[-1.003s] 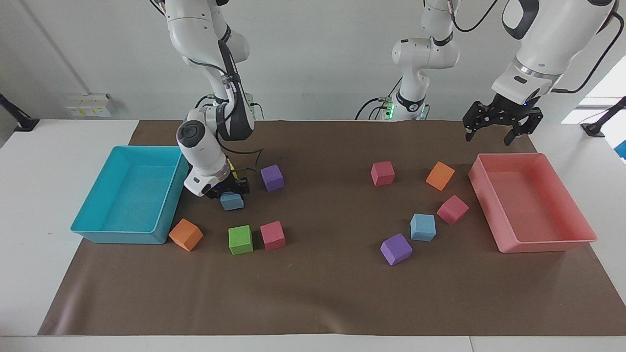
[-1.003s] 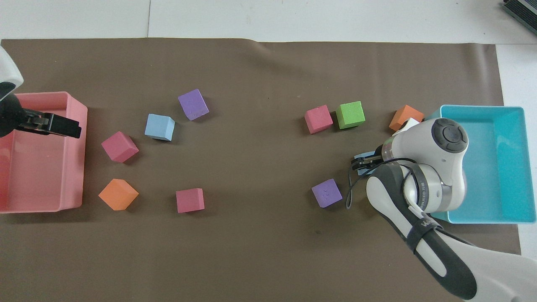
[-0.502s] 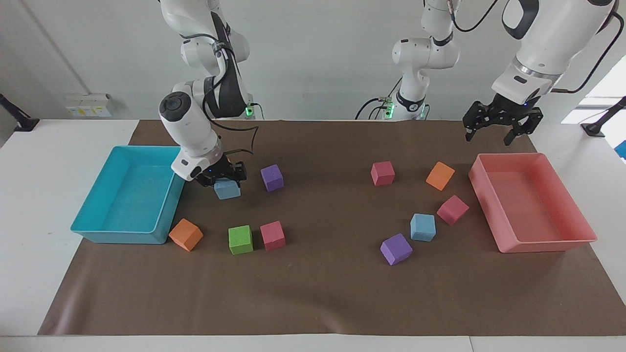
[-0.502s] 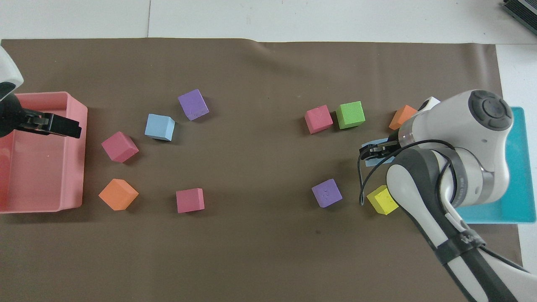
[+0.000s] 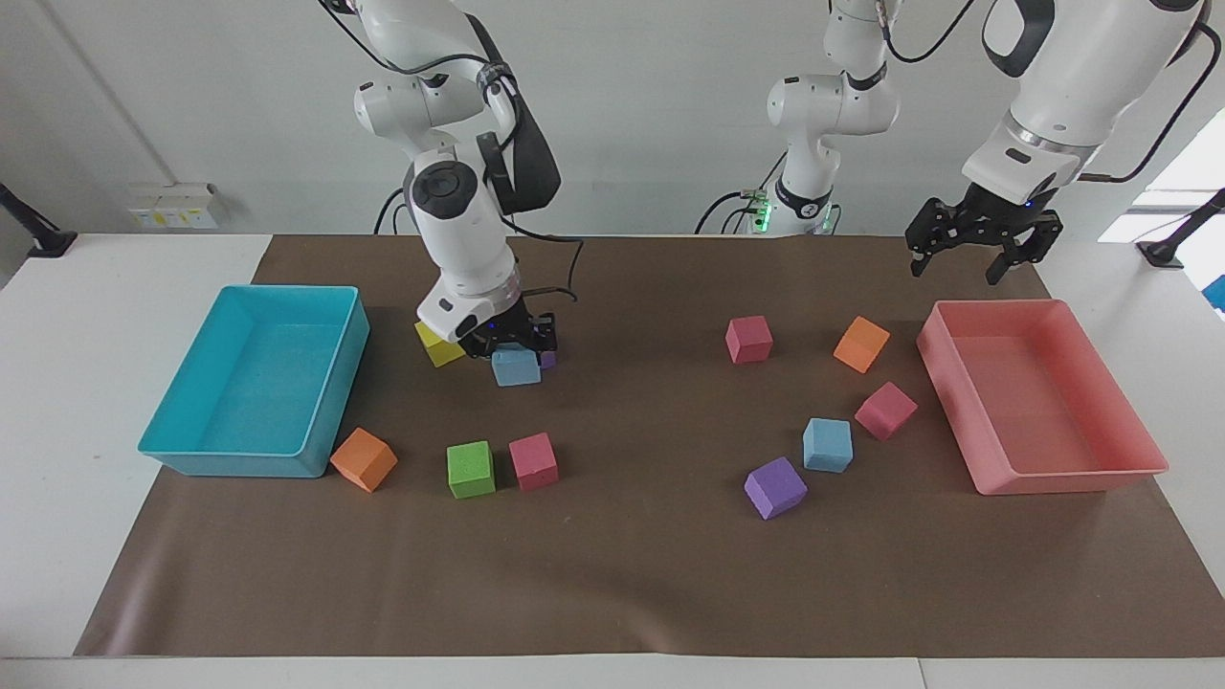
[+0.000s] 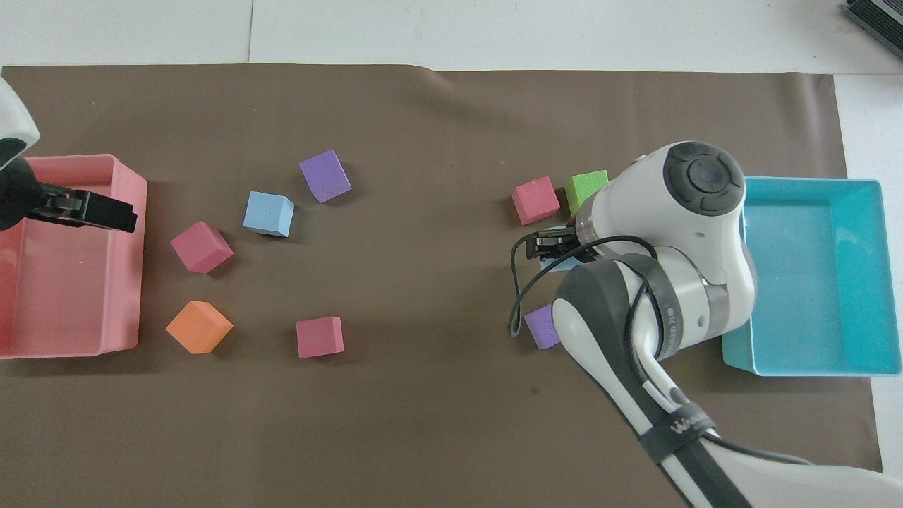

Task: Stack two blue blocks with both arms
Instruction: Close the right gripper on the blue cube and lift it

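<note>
Brown mat on a white table, plain white wall up by the robots. Since a second ago the right gripper (image 5: 505, 341) has lifted one blue block (image 5: 516, 367), pinched in its fingers, and carried it off from beside the cyan tray (image 5: 182, 450) toward the middle, leaving a yellow cube (image 5: 437, 346) behind. The other blue block (image 5: 828, 445) sits by a purple cube (image 5: 775, 487). Left gripper (image 5: 984, 244) waits, fingers spread, over the pink tray's (image 5: 1072, 478) edge.

Matt foam blue blocks (image 5: 828, 445); glossy smooth plastic cyan tray (image 5: 182, 450); matt brown sheet (image 5: 632, 574) covering worktop.
</note>
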### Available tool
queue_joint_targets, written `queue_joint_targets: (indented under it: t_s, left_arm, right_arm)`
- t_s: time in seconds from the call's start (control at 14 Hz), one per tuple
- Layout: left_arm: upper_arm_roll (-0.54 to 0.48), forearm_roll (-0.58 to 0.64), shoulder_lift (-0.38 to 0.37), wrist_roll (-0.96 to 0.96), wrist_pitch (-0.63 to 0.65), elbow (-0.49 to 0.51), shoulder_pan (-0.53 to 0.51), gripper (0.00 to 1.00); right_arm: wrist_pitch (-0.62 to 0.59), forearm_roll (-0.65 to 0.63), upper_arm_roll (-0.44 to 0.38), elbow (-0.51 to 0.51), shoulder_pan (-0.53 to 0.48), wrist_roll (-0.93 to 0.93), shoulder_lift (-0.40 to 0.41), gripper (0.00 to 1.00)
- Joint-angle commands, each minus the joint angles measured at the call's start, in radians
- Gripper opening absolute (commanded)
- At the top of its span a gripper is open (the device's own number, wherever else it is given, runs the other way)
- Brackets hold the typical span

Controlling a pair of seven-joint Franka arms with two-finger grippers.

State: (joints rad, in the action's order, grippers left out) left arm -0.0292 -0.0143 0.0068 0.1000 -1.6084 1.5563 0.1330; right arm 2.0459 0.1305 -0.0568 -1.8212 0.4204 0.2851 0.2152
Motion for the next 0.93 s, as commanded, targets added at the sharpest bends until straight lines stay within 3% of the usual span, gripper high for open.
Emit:
queue_joint_targets:
  t_s: [0.0,0.29,0.43,0.86]
  left_arm:
    - [0.011,-0.012,-0.008,0.012,0.021,-0.007,-0.021,1.0]
    - [0.011,-0.012,-0.01,0.012,0.021,-0.007,-0.021,1.0]
    - [0.011,-0.012,-0.008,0.012,0.021,-0.007,-0.021,1.0]
    - [0.011,-0.012,-0.008,0.012,0.021,-0.007,-0.021,1.0]
  right_arm:
    - [-0.004,-0.011,0.0,0.083,0.075,0.118,0.094,0.0]
    - [0.08,-0.011,0.0,0.163,0.196,0.319,0.22,0.0]
    - [0.16,-0.003,0.0,0.155,0.221,0.348,0.239,0.0]
    - [0.227,-0.003,0.0,0.088,0.247,0.371,0.266,0.0]
